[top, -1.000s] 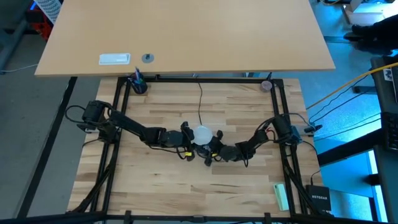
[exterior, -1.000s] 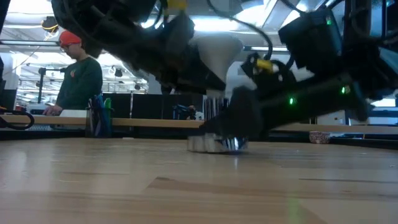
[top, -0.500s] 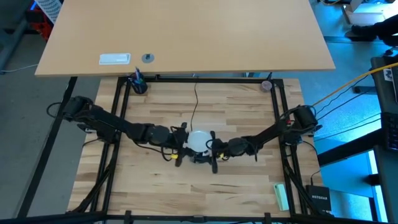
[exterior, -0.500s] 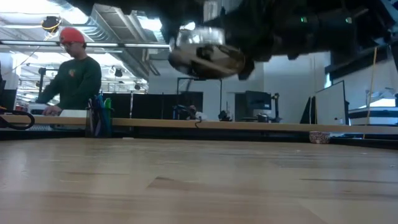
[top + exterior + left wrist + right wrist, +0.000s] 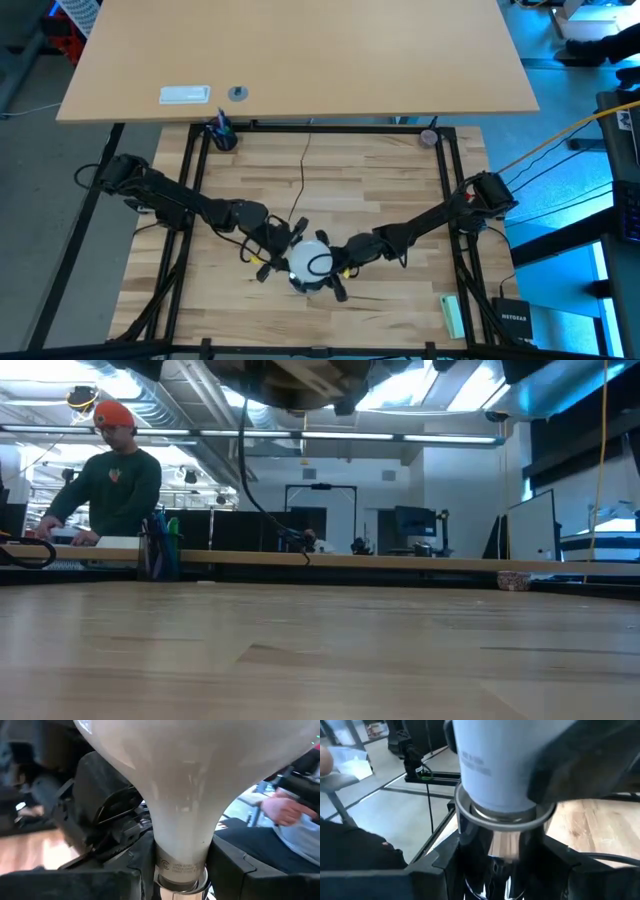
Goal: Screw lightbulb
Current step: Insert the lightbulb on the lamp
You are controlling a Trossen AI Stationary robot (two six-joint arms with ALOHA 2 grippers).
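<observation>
The white frosted lightbulb (image 5: 312, 265) is held up over the table's near middle, globe up, and fills the left wrist view (image 5: 190, 780). Its neck (image 5: 495, 770) goes down into the round silver socket (image 5: 507, 845), whose underside shows at the top of the low view (image 5: 300, 375). The thin black cord (image 5: 302, 175) trails toward the far edge. My left gripper (image 5: 283, 255) is shut on the bulb. My right gripper (image 5: 338, 270) is shut on the socket. My left gripper pinches the bulb's narrow neck (image 5: 182, 855), just above its grey collar, between its two fingers (image 5: 105, 880). The fingers come level from the table's left. The bulb stands upright, globe up, clear of the table. My right gripper pinches the socket's silver body (image 5: 510, 855), just below its rim ring, between its two fingers (image 5: 445, 870). The fingers come about level from the table's right. The socket is lifted clear of the table, mouth up, and the cord hangs slack below it (image 5: 245, 460).
A dark pen cup (image 5: 222, 135) stands at the far left corner and a small round thing (image 5: 428, 137) at the far right. A green object (image 5: 452, 315) lies near the right front. A person (image 5: 120, 490) stands beyond the far edge.
Both grippers have gone up and toward the table's near edge together. The socket, which stood on the table a second ago, is lifted clear with the bulb on it, and the cord has been drawn along after it.
</observation>
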